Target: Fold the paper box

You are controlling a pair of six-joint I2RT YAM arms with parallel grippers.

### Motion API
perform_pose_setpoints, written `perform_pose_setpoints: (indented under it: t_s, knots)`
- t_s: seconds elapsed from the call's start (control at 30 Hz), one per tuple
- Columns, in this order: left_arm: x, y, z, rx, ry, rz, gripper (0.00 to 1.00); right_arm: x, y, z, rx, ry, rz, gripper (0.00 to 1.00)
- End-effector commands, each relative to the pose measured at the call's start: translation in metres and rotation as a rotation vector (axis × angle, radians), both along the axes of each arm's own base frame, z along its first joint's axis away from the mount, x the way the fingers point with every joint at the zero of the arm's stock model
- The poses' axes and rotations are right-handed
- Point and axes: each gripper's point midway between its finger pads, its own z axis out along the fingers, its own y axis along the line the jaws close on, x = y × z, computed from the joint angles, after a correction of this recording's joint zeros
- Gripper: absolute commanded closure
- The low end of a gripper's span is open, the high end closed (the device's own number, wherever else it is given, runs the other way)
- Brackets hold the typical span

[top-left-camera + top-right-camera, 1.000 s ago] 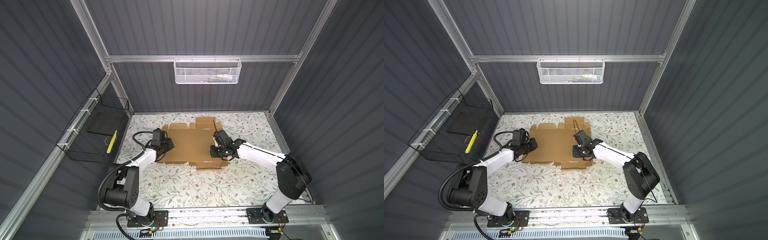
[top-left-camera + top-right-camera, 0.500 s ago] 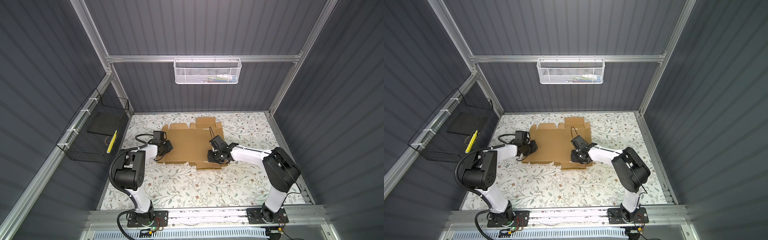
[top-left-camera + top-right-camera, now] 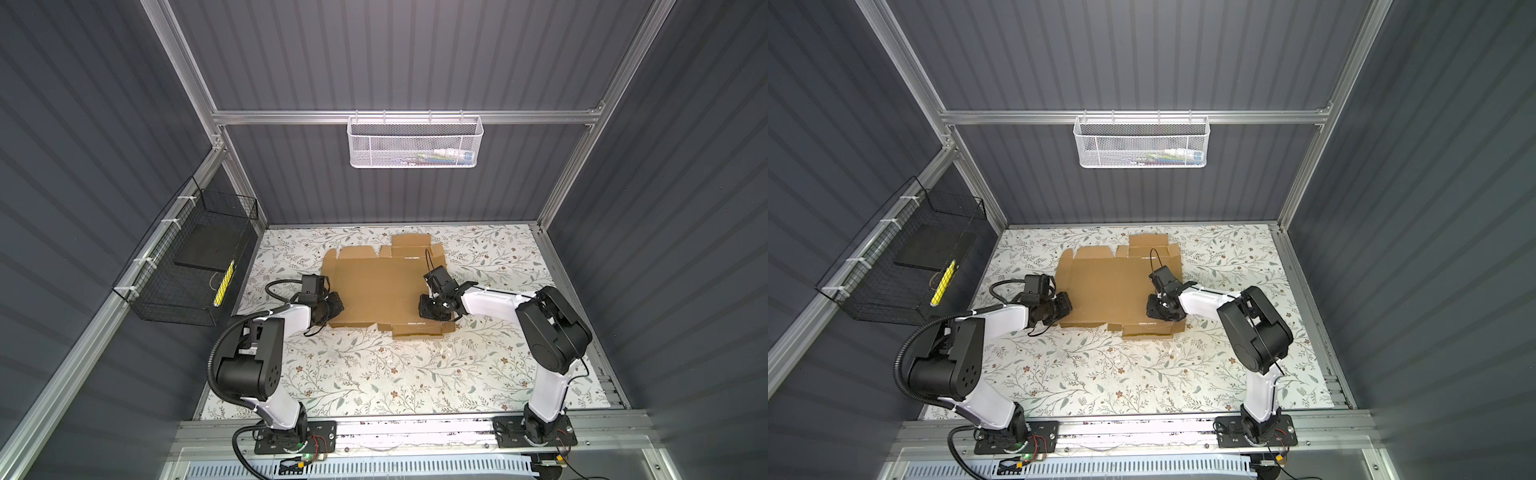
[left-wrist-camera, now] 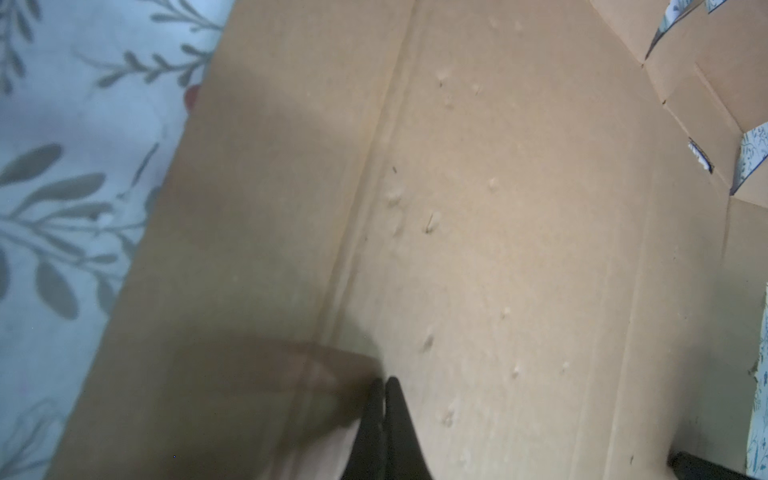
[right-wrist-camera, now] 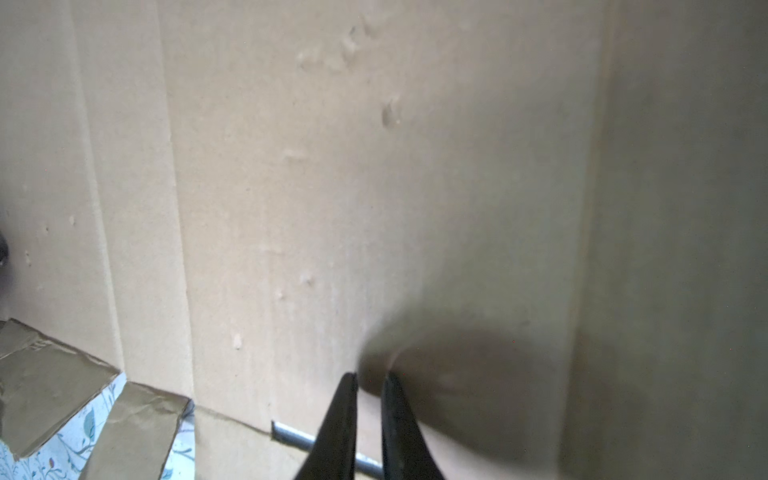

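- A black wire basket is seen hung on the left wall, at about 9 o'clock from the middle of the surface. A dark flat slab and a yellow item are held in it.
- The left claw is set low at the 8 o'clock edge of the paper box in both top views. In the left wrist view its fingers are shown pressed together with nothing between them. Their tips are placed at the cardboard beside a long crease. Contact cannot be told for certain.
- The paper box is laid out as a flat, unfolded brown sheet on the floral surface, toward 12 o'clock from the surface's middle. Small flaps are seen jutting out at its 1 o'clock and 5 o'clock edges.
- A white mesh basket is hung on the rail of the back wall, at 12 o'clock beyond the sheet. The small things inside cannot be made out.
- The right claw is held low over the sheet's 4 o'clock part in both top views. In the right wrist view its fingers are parted by a narrow gap. Nothing is gripped, and bare cardboard is seen through the gap.
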Motion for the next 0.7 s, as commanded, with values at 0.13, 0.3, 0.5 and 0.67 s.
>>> perform_pose_setpoints:
  t_s: [0.13, 0.3, 0.5, 0.67]
  knots:
    - [-0.036, 0.004, -0.004, -0.027, 0.043, 0.022, 1.00, 0.014, -0.010, -0.015, -0.056, 0.029, 0.016, 0.83]
    - [-0.054, -0.001, -0.010, -0.074, 0.061, 0.027, 1.00, 0.024, -0.012, -0.016, -0.076, 0.028, 0.025, 0.83]
    - [-0.074, -0.015, -0.011, -0.095, 0.071, 0.007, 1.00, 0.036, -0.018, -0.016, -0.085, 0.027, 0.027, 0.83]
    - [-0.080, -0.029, 0.000, -0.087, 0.051, -0.028, 1.00, 0.052, -0.020, -0.010, -0.079, 0.005, 0.028, 0.83]
